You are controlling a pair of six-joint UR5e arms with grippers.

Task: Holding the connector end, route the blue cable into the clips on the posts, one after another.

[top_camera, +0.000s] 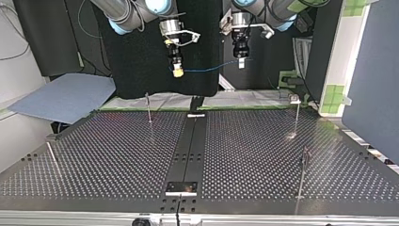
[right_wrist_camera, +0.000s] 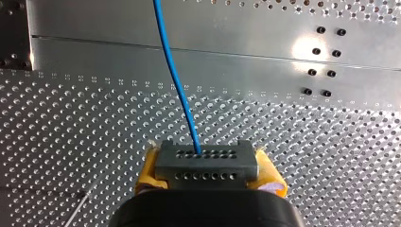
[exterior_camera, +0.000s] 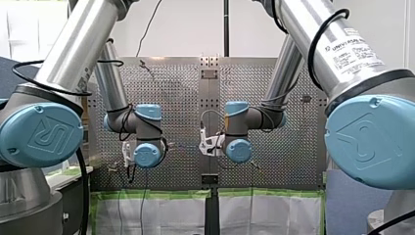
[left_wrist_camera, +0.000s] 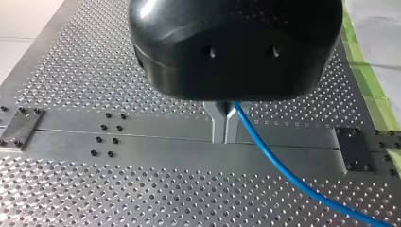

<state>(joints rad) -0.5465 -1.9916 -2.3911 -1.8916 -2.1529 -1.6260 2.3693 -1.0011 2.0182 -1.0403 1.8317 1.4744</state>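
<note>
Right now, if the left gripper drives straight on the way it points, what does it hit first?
Probably the table's plain centre strip, directly beyond the left gripper. Nothing else stands in that line; the blue cable trails off sideways. Depth unclear.

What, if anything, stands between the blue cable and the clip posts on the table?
Nothing visible does. The blue cable hangs in the air between my right gripper, shut on the connector, and my left gripper, high above the table. Only open air separates it from the nearest post.
</note>
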